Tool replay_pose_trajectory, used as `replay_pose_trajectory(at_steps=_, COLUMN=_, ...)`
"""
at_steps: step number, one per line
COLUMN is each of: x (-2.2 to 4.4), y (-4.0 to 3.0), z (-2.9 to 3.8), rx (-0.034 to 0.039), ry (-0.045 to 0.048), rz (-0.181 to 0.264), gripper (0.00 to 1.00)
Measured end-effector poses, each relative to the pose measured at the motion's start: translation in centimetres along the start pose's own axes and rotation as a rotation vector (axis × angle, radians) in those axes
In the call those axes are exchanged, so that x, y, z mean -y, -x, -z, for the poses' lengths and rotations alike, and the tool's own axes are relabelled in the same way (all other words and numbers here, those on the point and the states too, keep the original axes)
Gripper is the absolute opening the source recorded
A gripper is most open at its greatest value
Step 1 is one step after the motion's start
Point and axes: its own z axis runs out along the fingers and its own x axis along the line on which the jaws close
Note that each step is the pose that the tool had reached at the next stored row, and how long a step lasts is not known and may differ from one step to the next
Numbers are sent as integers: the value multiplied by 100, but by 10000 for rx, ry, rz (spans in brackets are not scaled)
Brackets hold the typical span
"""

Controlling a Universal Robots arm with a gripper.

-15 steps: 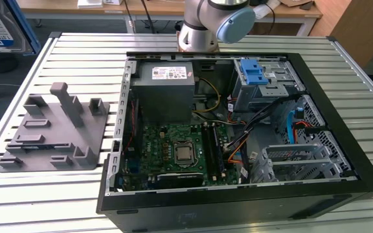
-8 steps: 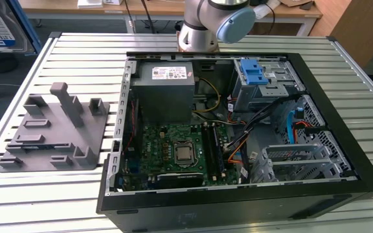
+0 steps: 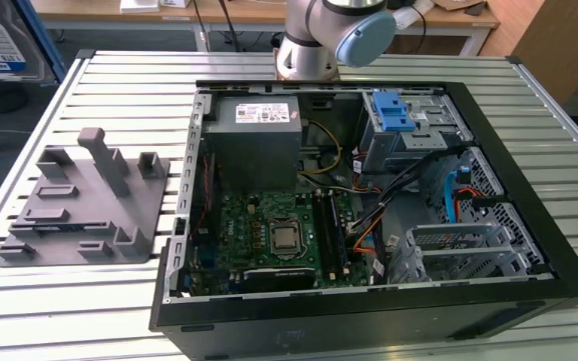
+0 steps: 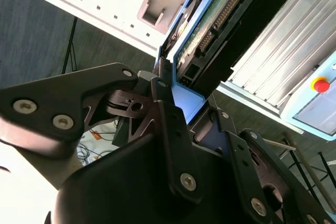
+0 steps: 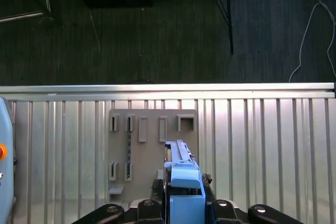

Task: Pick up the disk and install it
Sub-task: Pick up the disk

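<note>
the gripper (image 5: pixel 185 205) has its jaws closed on the disk (image 5: pixel 184 174) at its carrier edge, above the grey fixture (image 5: pixel 152 161). so narrow a hold may let it tilt and slip.

Case (image 3: pixel 369 316) sits on table (image 3: pixel 88 316). Fixture (image 3: pixel 78 207) on table just off case, exterior view's left. Arm base (image 3: pixel 304 56) behind case. In case: PSU (image 3: pixel 254 143) at far corner, exterior view's left; mobo (image 3: pixel 269 233) nearer than PSU; drive cage (image 3: pixel 409 128) at far corner, exterior view's right. Disk (image 3: pixel 3 41), in gripper (image 5: pixel 181 183), is well off case, past fixture.
</note>
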Motion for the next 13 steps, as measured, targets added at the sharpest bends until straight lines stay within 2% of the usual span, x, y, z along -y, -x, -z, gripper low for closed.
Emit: replay_pose_trajectory(at_steps=13, x=50, y=1, z=2, rx=0, ry=0, rz=0, gripper=36)
